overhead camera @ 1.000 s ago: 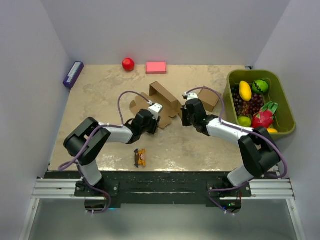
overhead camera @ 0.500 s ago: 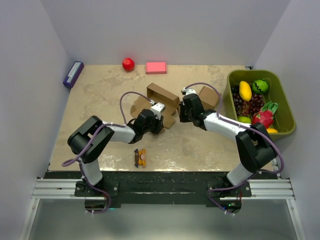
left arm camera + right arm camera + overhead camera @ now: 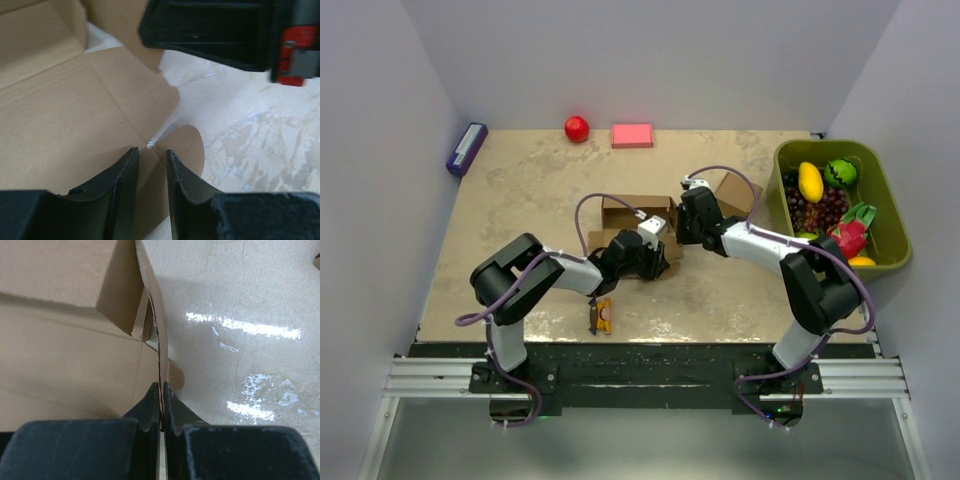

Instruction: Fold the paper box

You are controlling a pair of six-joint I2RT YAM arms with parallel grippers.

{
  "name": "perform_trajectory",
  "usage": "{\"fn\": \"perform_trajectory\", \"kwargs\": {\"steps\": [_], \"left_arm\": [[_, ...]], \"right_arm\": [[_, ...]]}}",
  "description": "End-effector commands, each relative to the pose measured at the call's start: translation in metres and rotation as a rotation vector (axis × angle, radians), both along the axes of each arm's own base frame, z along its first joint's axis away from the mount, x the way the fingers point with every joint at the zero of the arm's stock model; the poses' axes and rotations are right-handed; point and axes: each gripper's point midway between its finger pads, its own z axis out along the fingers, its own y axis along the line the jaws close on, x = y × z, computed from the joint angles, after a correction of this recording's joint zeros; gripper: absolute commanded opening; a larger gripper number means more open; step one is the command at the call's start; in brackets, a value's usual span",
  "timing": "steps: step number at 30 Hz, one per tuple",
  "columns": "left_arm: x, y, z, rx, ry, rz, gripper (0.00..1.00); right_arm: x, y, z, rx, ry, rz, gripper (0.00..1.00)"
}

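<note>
The paper box (image 3: 625, 213) is plain brown cardboard, partly folded, with raised walls and loose flaps, at the table's middle. My left gripper (image 3: 656, 243) is at its near right corner. In the left wrist view its fingers (image 3: 151, 150) stand a narrow gap apart above a flat rounded flap of the box (image 3: 60, 110), with nothing between them. My right gripper (image 3: 682, 226) is at the box's right side. In the right wrist view it (image 3: 161, 385) is shut on the thin edge of an upright cardboard wall (image 3: 65, 370). The right gripper also shows in the left wrist view (image 3: 215, 30).
A smaller squarish cardboard box (image 3: 738, 193) stands right behind the right gripper. A green bin (image 3: 882, 190) of fruit is at the right edge. A red apple (image 3: 577, 127), a pink block (image 3: 632, 135) and a purple object (image 3: 467, 148) lie at the back. A small toy (image 3: 603, 315) lies near the front.
The box has turned and its walls have come up squarer. My left gripper has moved right along its near side to the right corner. My right gripper has shifted slightly left with the wall.
</note>
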Motion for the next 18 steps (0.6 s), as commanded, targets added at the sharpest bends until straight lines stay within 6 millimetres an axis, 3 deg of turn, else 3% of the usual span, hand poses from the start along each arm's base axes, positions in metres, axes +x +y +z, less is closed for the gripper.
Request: {"fn": "perform_trajectory", "kwargs": {"steps": [1,9,12,14,18], "left_arm": [[-0.021,-0.021,-0.014,-0.025,0.077,-0.058,0.33],[-0.018,-0.029,-0.01,-0.067,0.075,-0.058,0.33],[-0.015,-0.027,0.007,-0.066,0.044,-0.054,0.43],[-0.014,-0.024,0.027,-0.071,0.013,-0.05,0.55],[-0.013,-0.014,0.063,-0.069,-0.047,-0.036,0.66]], "right_arm": [[0.007,0.015,0.01,0.037,-0.011,0.006,0.0],[0.001,0.019,0.001,0.027,0.004,0.006,0.0],[0.0,0.015,0.001,0.013,0.004,-0.005,0.0],[0.0,0.013,0.002,0.006,-0.002,-0.01,0.0],[0.0,0.012,0.005,0.002,-0.011,-0.008,0.0]]}}
